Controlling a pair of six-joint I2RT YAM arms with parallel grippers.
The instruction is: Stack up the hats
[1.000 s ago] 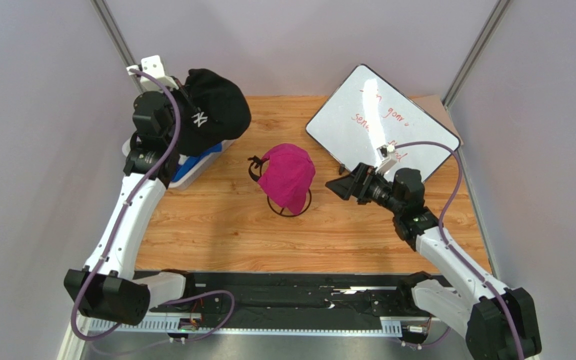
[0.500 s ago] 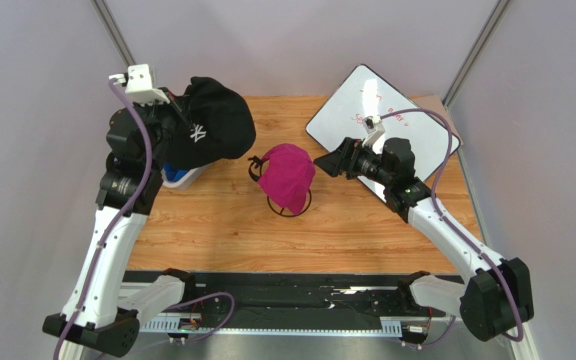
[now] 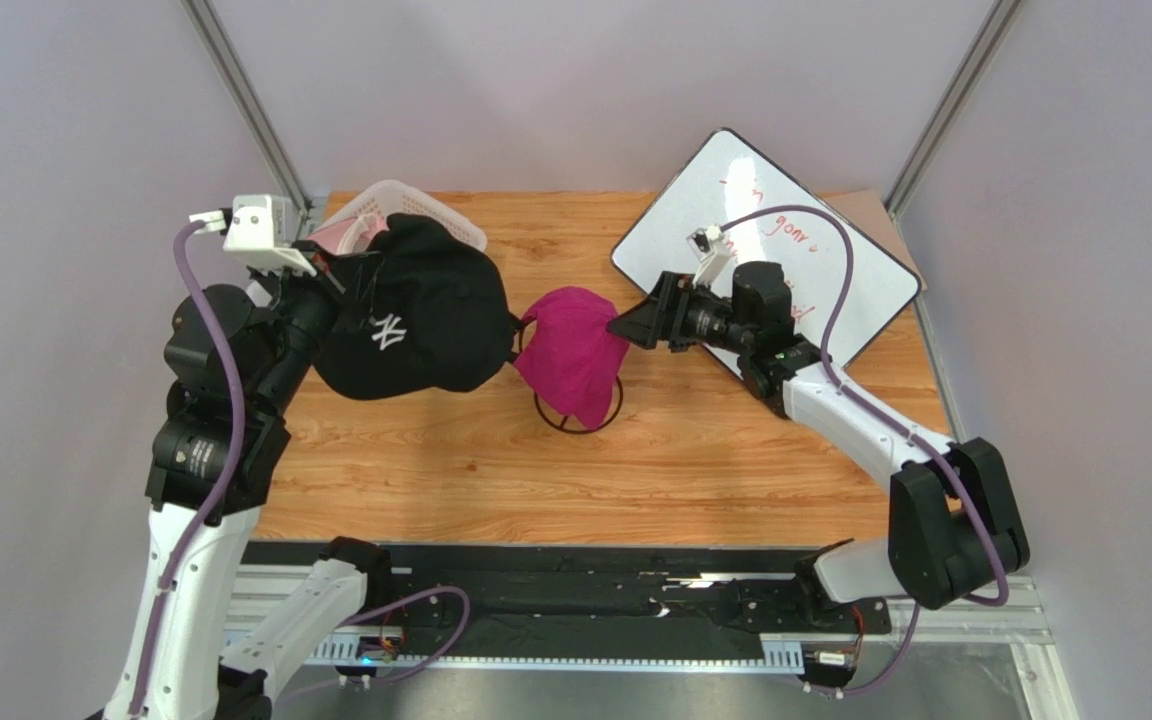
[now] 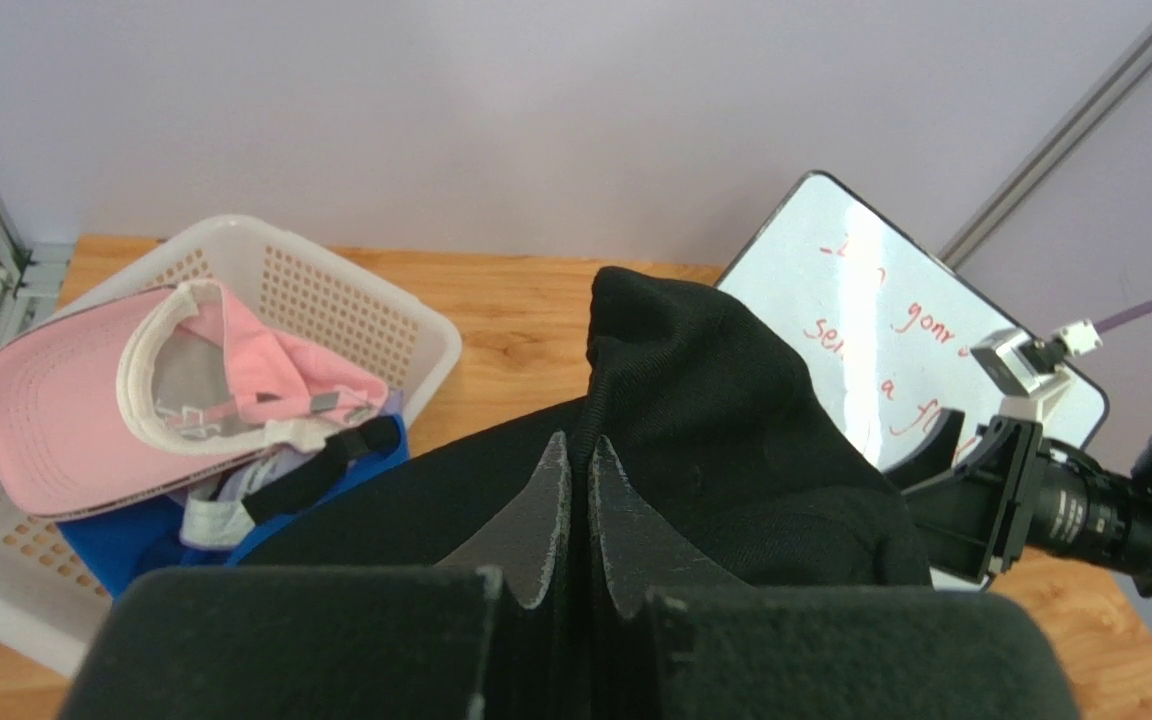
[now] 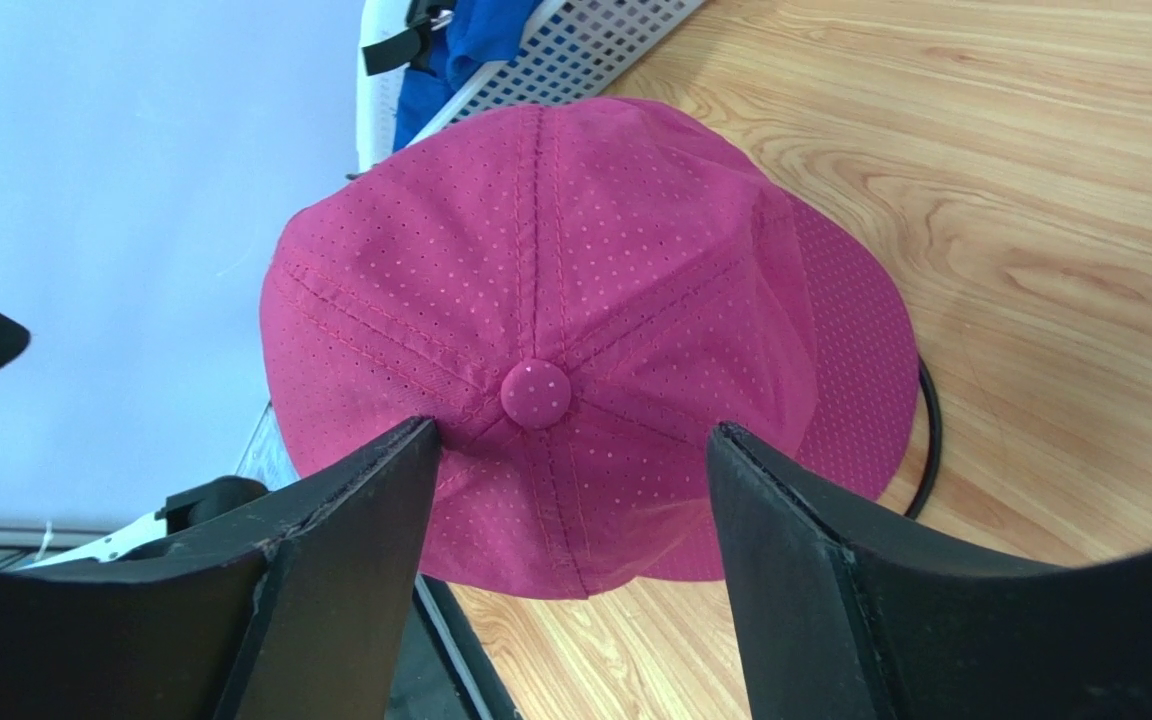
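My left gripper [image 4: 575,450] is shut on the black hat with the white NY logo [image 3: 402,323] and holds it in the air just left of the magenta hat [image 3: 575,353]. That magenta hat [image 5: 567,315] sits on the black wire stand [image 3: 597,420] at the table's middle. My right gripper [image 5: 570,435] is open right at the magenta hat's crown, one finger on each side of its top button; in the top view the right gripper [image 3: 635,323] is at the hat's right side. A light pink hat [image 4: 102,398] and a blue hat [image 4: 132,533] lie in the basket.
The white mesh basket [image 3: 402,203] stands at the back left, partly hidden by the black hat. A whiteboard with red writing [image 3: 800,240] lies at the back right, under the right arm. Grey walls close in the table on three sides.
My left arm has carried the black hat toward the front of the table, to beside the magenta hat. The right gripper has moved left up to the magenta hat and its fingers have narrowed somewhat.
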